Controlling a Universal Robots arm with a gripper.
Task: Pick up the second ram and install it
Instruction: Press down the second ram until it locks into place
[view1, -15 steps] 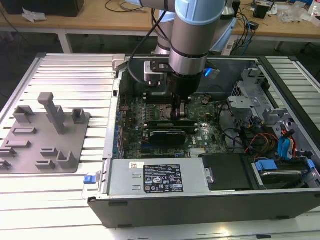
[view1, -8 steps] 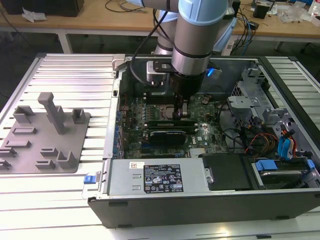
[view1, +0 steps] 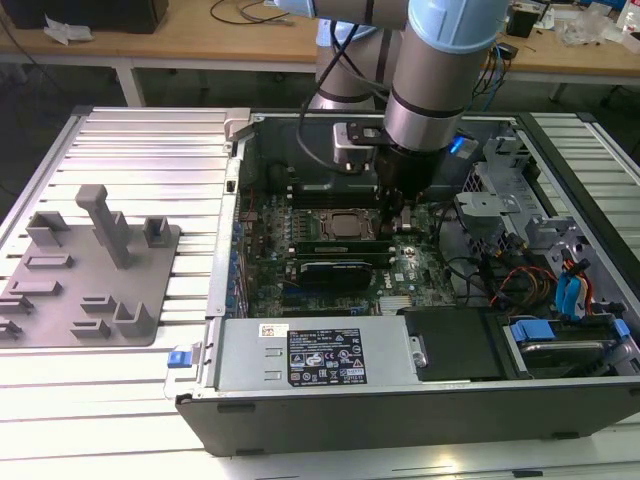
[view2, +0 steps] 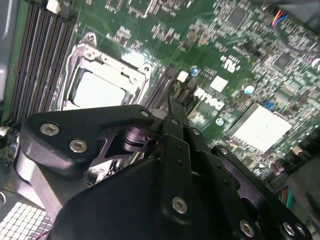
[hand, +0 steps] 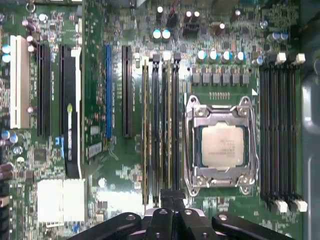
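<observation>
Two thin green sticks stand edge-on in the black memory slots beside the processor socket (hand: 222, 145). The second ram (hand: 169, 125) is the one in line with my fingers; the other stick (hand: 145, 125) sits two slots away. My gripper (hand: 172, 197) is shut, its fingertips pressed together over the near end of the second ram, with nothing held between them. In the exterior view the gripper (view1: 397, 222) hangs low inside the open computer case, just over the motherboard next to the socket (view1: 345, 225). The second wrist view shows the shut fingers (view2: 172, 107) above the board.
A grey moulded tray (view1: 90, 290) with upright posts lies on the slatted table at the exterior view's left. A further bank of black slots (hand: 277, 135) lies past the socket. The power supply (view1: 310, 355), drive bays and loose cables (view1: 500, 280) crowd the case.
</observation>
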